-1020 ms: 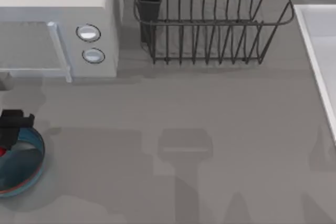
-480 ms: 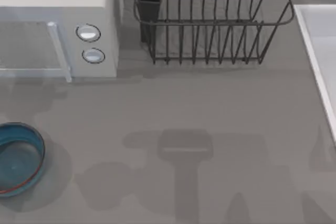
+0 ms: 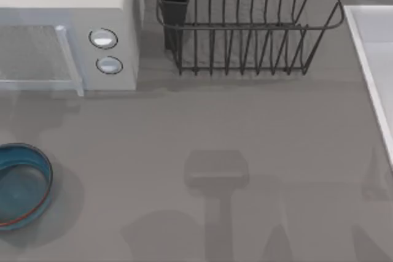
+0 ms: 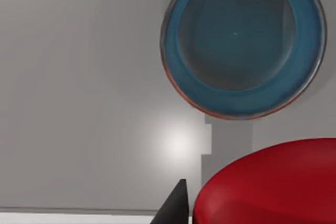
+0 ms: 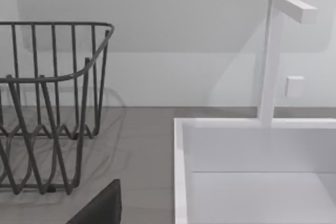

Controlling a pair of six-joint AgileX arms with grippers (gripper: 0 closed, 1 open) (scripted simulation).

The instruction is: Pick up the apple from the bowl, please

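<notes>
Nearest the left wrist camera, the small glossy red apple [image 4: 273,182] sat high and close to the lens. It was well clear of the shallow round blue-rimmed bowl [image 4: 310,72] below and off to one side of it. The left gripper [image 4: 247,208] looked clamped on the fruit, with one dark fingertip [image 4: 177,205] right beside the red skin. The far finger was hidden, so the hold is a judgement.

The pick looked essentially made. To finish it well, the squeeze needed to stay steady on that rounded, shiny skin, which could slip. The lift was best carried straight and slowly, without tilting the wrist.

In the top view, the bowl [image 3: 48,179] lay empty at the grey table's [image 3: 245,127] left edge, on the near side. Beyond it at far left stood a pale boxy microwave [image 3: 67,29] with two round knobs. A dark wire dish rack [image 3: 245,29] stood at the far middle, and a white sink [image 3: 374,59] ran along the right edge.

The left wrist view gave what the top view lacked: the apple itself and the grip on it. The top view gave the bowl's place among the other fixtures. The right arm was parked near the sink, and its wrist view added the sink's inner wall [image 5: 181,171], a white angular tap [image 5: 270,56] and the rack's end [image 5: 52,77].
</notes>
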